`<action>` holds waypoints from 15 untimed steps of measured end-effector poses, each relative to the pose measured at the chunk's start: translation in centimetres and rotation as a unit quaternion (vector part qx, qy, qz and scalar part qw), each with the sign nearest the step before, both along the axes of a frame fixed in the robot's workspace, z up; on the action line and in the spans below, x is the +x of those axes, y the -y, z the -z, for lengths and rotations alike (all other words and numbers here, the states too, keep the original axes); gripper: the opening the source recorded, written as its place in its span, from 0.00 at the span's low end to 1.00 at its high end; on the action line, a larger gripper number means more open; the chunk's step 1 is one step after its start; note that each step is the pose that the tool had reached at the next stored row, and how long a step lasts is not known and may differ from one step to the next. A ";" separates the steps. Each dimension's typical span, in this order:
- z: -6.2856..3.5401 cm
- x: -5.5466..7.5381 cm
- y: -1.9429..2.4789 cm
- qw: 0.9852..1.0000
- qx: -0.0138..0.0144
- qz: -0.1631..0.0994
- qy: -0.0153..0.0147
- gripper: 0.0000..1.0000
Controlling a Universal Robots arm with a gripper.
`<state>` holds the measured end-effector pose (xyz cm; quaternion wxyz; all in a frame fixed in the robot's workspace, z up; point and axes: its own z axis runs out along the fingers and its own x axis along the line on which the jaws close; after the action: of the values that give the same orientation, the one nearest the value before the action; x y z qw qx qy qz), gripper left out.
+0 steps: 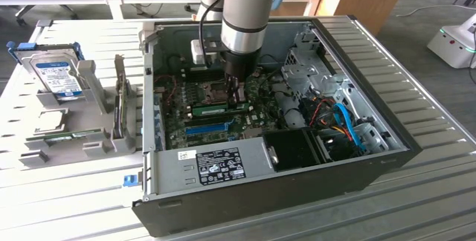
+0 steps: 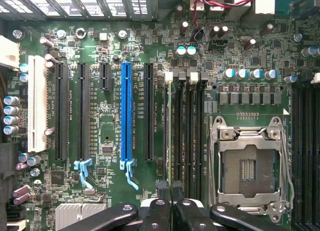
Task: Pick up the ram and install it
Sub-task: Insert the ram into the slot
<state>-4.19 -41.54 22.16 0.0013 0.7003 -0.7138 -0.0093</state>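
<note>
Pincer (image 2: pixel 170 190) closed — directly over the slotted ram (image 2: pixel 169 131).

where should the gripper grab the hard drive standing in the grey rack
Probably the top of the hard drive, coming down from above and pinching across its thin dimension, label face to back. It stands nearly upright, leaning back a little, with its lower part seated in the grey rack. The blue bracket crowds its sides.
</note>
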 end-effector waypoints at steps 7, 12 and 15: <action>0.00 0.0 0.00 1.000 0.000 0.000 0.000 0.13; 0.00 0.0 0.00 1.000 0.000 0.000 0.000 0.25; 0.00 0.0 0.00 1.000 0.000 0.000 0.000 0.25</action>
<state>-4.19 -41.54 22.16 0.0012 0.7003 -0.7138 -0.0093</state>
